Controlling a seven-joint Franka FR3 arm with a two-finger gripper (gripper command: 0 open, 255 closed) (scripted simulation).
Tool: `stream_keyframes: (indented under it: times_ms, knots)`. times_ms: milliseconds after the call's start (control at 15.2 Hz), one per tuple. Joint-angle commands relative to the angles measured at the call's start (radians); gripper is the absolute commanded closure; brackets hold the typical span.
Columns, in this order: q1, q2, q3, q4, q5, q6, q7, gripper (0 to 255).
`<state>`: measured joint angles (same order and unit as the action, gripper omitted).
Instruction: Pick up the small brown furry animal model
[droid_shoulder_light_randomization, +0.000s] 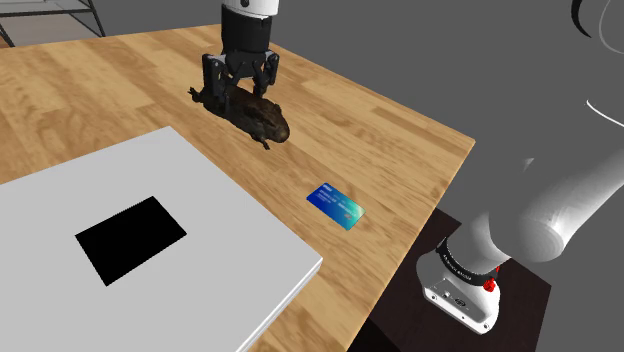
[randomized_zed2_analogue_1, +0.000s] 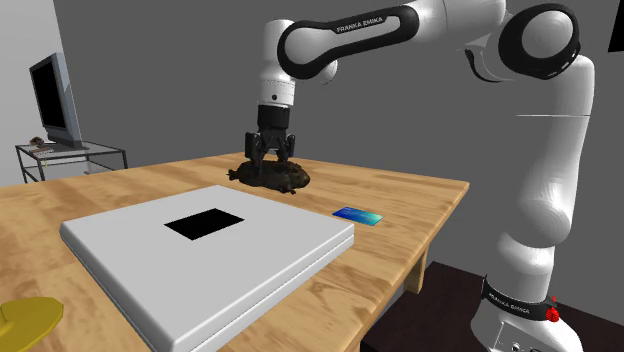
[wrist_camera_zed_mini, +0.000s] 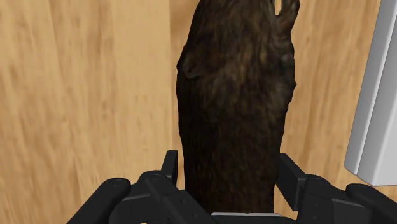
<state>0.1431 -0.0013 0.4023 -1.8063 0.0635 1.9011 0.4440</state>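
On the shoulder view's left lies a flat white board with a black patch on it. I leave that alone. Past its far corner, in the middle, the brown furry animal lies long and flat on the wooden table. My claw is down over the end of it that is far from the card. My claw is spread, with one finger on each side of the furry body. In the wrist view my fingers sit just beside its sides, and I think they do not pinch it yet. To do this well, I think I should close slowly, so both fingers press at the same time. The body looks round, so it could roll or slip if one side pushes first. I should squeeze until it is snug, then lift straight up. On the right lies a small blue card, well apart from the animal, so it should not get in my way
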Motion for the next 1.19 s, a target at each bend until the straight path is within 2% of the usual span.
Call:
stream_keyframes:
  times_ms: [0, 528, 1122]
  knots:
    - [0.0, 0.0, 0.001, -0.003, 0.0, 0.002, 0.001, 255]
    - [0.0, 0.001, 0.0, -0.001, 0.0, 0.001, 0.0, 255]
    - [0.0, 0.007, 0.0, 0.126, -0.005, -0.121, 0.008, 255]
